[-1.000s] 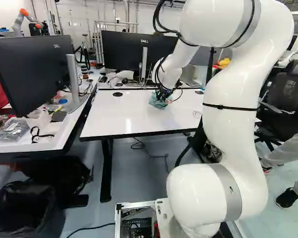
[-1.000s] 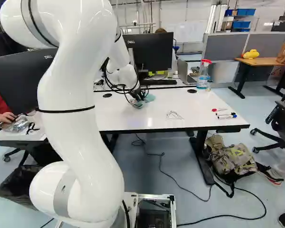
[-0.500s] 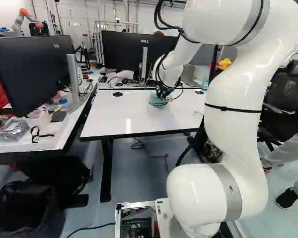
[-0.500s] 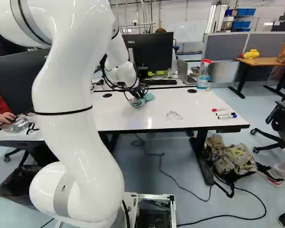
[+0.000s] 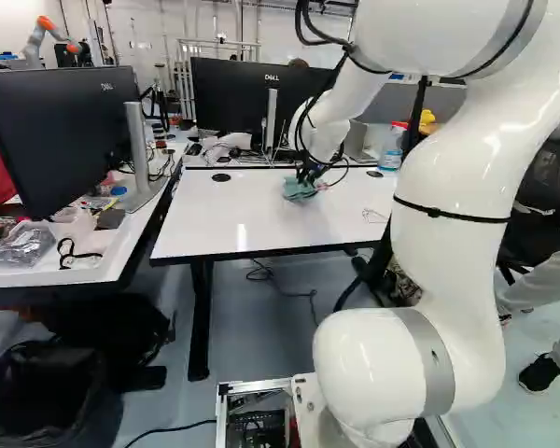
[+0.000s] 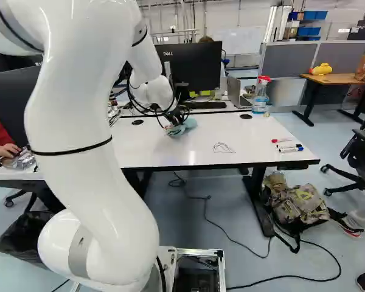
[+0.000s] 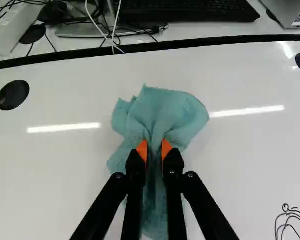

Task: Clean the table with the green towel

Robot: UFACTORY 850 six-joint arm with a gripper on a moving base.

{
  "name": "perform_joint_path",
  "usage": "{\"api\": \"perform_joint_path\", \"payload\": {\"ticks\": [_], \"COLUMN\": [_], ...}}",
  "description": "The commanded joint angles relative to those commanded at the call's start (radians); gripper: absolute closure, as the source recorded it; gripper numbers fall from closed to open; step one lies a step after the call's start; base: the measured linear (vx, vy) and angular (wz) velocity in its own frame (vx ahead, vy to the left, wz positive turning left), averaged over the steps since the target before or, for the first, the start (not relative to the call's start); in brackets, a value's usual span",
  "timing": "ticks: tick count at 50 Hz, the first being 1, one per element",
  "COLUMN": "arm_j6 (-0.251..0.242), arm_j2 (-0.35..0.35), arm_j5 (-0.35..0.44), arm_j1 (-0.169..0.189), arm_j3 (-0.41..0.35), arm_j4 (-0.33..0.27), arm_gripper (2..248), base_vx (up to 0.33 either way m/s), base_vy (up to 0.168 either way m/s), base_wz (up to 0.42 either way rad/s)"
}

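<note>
Comparing this with half a second ago, the arm (image 5: 448, 271) is the main thing that's different: its long lower section leans further out, toward the right of the left base view and the left of the right base view. The green towel (image 7: 160, 112) has moved just slightly on the white table (image 6: 170, 152) along with the gripper (image 5: 308, 176), so it's a small shift. More of the spray bottle (image 6: 261, 96) shows past the arm in the left base view now, too.

Grip-wise, the fingers are nearly together, both orange pads (image 7: 142, 149) pinching a bunched fold of towel between them. The rest of it fans out on the tabletop ahead of the fingers and runs back under them.

Container stuff: the spray bottle has a red and white trigger top and blue liquid in it, standing near the table's far edge. Down at the lower left of the left base view there's a black bin (image 5: 47, 347), too dark inside to tell what it holds. On the desk above that sits a crinkly clear plastic bag (image 5: 21, 245), contents unclear.
</note>
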State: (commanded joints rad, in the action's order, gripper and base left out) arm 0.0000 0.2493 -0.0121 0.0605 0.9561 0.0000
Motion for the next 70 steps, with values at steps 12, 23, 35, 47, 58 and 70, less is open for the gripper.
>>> {"api": "perform_joint_path", "payload": {"ticks": [12, 23, 35, 47, 58, 70], "arm_j6": [0.000, 0.000, 0.000, 0.000, 0.000, 0.000], "arm_j2": [-0.052, -0.100, -0.153, -0.207, -0.239, -0.239], "arm_j5": [0.000, 0.000, 0.000, 0.000, 0.000, 0.000], "arm_j1": [0.016, 0.035, 0.057, 0.082, 0.096, 0.096], "arm_j3": [-0.061, -0.115, -0.173, -0.231, -0.265, -0.265], "arm_j4": [0.000, 0.000, 0.000, 0.000, 0.000, 0.000], "arm_gripper": [199, 199, 199, 199, 199, 199], "base_vx": [0.000, 0.000, 0.000, 0.000, 0.000, 0.000], "base_vy": [0.000, 0.000, 0.000, 0.000, 0.000, 0.000], "base_wz": [0.000, 0.000, 0.000, 0.000, 0.000, 0.000]}}
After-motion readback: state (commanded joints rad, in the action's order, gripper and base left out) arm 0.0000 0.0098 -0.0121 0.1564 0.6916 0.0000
